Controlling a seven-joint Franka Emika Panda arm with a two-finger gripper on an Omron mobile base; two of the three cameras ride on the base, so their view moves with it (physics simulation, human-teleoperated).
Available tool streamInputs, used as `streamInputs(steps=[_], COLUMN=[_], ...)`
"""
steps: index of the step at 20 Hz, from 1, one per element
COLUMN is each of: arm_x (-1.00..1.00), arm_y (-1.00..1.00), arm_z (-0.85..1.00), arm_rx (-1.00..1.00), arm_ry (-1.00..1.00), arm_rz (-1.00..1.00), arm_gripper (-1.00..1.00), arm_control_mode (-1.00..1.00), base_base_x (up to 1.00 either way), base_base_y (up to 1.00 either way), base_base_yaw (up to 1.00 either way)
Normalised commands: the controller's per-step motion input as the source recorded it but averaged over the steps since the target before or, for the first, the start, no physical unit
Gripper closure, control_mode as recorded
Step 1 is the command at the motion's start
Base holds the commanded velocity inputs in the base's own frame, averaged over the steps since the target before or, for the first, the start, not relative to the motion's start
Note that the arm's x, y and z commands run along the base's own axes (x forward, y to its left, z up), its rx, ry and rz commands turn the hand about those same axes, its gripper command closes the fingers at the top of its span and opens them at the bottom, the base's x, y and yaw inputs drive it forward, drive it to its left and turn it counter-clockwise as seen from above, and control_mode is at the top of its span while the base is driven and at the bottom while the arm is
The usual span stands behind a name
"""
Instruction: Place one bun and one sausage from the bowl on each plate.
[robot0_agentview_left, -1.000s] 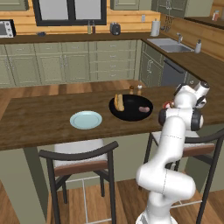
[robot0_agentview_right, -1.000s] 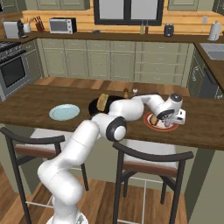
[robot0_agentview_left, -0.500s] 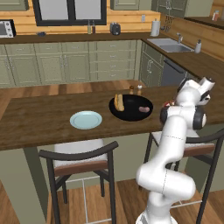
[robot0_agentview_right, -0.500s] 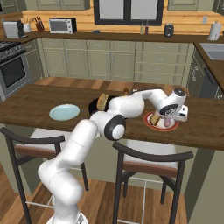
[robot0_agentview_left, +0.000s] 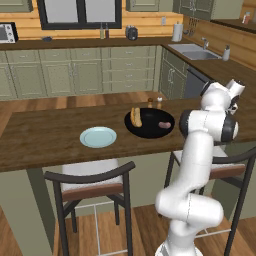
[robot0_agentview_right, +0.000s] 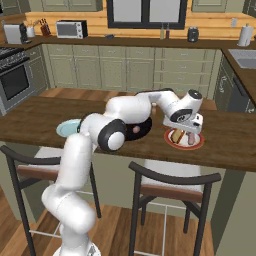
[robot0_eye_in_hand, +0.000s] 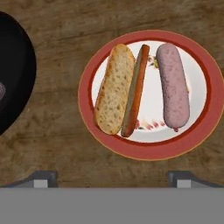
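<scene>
Black bowl cut off by hand view's left edge, its contents mostly out of frame. Arm hides part of pale blue plate and bowl in right base view. Claw tips barely show, spread wide apart.

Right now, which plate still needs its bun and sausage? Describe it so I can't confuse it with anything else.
Start at the long wooden counter with the stools in front. On it sits a wide black bowl holding a bun and a sausage; the plate you want lies apart from it, on the side away from the arm. It is plain pale blue and bare, unlike the red-rimmed plate, which is already filled.
</scene>
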Motion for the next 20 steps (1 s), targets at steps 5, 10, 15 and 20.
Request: streamInputs(steps=[5, 10, 15, 20], arm_x=[-0.12, -0.01, 0.02, 0.19], arm_y=[1.0, 0.92, 0.56, 0.53], arm_z=[0.32, 0.31, 0.12, 0.0], arm_rx=[0.0, 0.0, 0.02, 0.0], arm_ry=[0.0, 0.0, 0.0, 0.0], arm_rz=[0.0, 0.0, 0.02, 0.03], arm_gripper=[-1.0, -1.0, -1.0, -1.0], arm_control_mode=[-1.0, -1.0, -1.0, -1.0], base_base_x=[0.0, 0.0, 0.0, 0.0], base_base_y=[0.0, 0.0, 0.0, 0.0], base_base_yaw=[0.0, 0.0, 0.0, 0.0])
